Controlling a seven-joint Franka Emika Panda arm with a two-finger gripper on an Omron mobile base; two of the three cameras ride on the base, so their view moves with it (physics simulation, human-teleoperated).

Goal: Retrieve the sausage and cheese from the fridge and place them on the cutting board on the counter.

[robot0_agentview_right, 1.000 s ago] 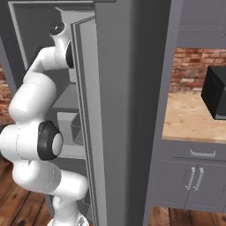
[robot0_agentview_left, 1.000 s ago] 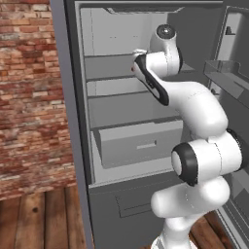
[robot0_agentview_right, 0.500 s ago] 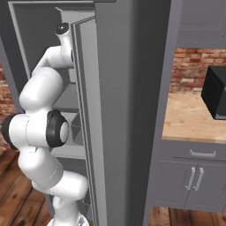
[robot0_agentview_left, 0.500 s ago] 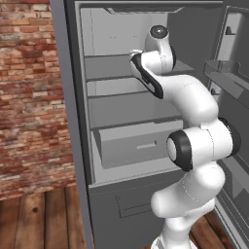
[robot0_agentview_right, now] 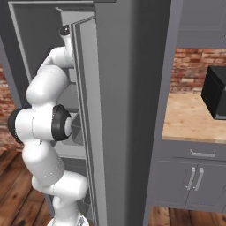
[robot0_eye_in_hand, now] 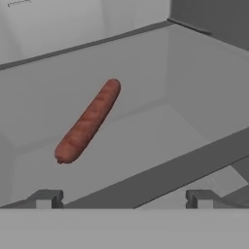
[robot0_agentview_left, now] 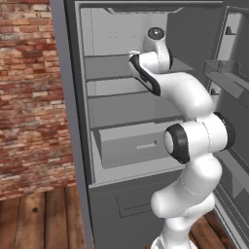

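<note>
Brick wall (robot0_agentview_left: pixel 29 97) and wood floor (robot0_agentview_left: pixel 39 219) flank the fridge (robot0_agentview_left: pixel 73 121), whose door stands open in the left base view, exposing pale grey shelves (robot0_agentview_left: pixel 126 109) and a drawer (robot0_agentview_left: pixel 131 146). The white arm (robot0_agentview_left: pixel 194 136) reaches into the upper part of the compartment. In the hand view, the hand (robot0_eye_in_hand: pixel 121 198) has its two fingertips (robot0_eye_in_hand: pixel 46 198) spread fully wide and holds nothing. The sausage (robot0_eye_in_hand: pixel 87 121) lies flat on a grey shelf ahead of the fingertips, apart from them, set diagonally and closer to the left tip. In the right base view, the table (robot0_agentview_right: pixel 194 119) of tan stone sits to the right of the fridge, over grey cabinets (robot0_agentview_right: pixel 190 176), carrying a dark appliance (robot0_agentview_right: pixel 216 92).
</note>
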